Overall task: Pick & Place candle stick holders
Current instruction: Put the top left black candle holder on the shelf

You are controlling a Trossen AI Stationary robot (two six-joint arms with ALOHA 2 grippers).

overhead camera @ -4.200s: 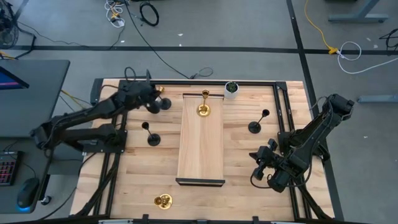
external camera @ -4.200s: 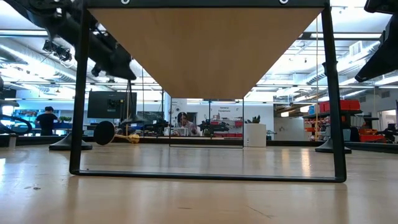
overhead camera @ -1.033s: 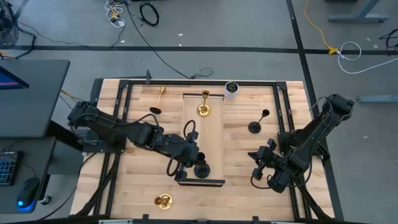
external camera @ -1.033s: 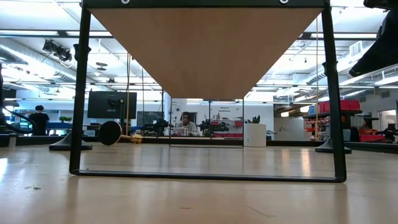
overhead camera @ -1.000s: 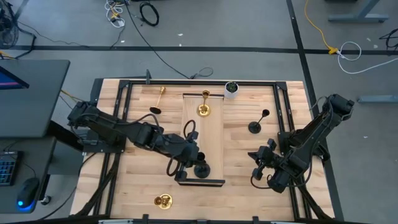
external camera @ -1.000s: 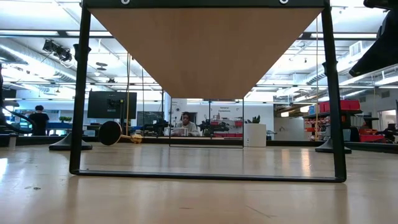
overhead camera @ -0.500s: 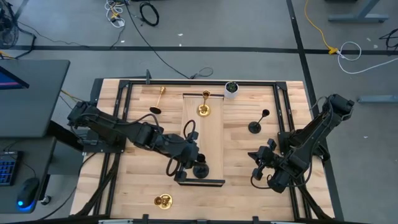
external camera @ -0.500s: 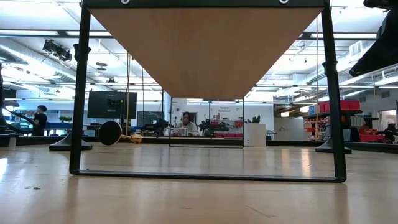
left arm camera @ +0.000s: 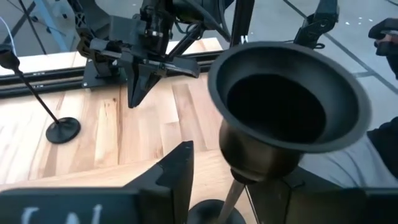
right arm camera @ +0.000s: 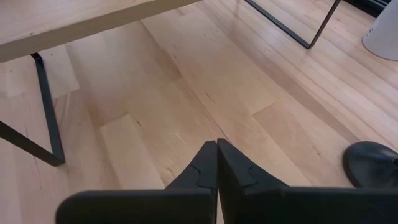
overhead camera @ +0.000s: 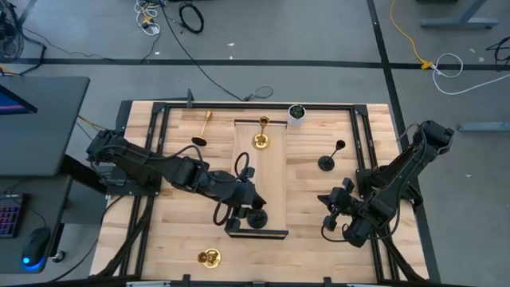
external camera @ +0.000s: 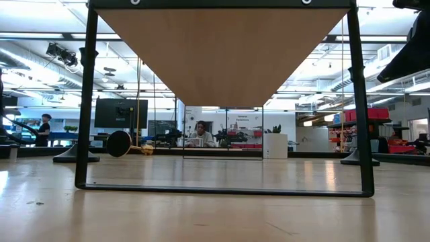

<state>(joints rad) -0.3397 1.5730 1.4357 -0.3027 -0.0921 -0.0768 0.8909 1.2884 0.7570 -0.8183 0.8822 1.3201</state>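
A black candle stick holder [overhead camera: 256,217] stands upright on its round base at the near end of a raised wooden shelf [overhead camera: 256,179]. My left gripper [overhead camera: 245,204] is open around it. In the left wrist view its wide cup [left arm camera: 289,112] fills the picture, and the thin stem [left arm camera: 233,190] stands between the two fingers, apart from both. A gold holder [overhead camera: 260,140] stands at the shelf's far end. Another black holder [overhead camera: 326,163] stands on the table to the right. My right gripper [overhead camera: 328,224] is shut [right arm camera: 216,148] above bare table at the near right.
A gold holder [overhead camera: 205,119] lies on the table at the far left. Another gold one [overhead camera: 209,257] is near the front edge. A white pot with a plant [overhead camera: 296,114] stands at the back. The shelf's black frame legs [external camera: 86,101] stand on the table.
My left gripper's fingers have spread apart and let go of the black holder's stem. The holder stays upright on the near end of the shelf. My right arm has not shifted.
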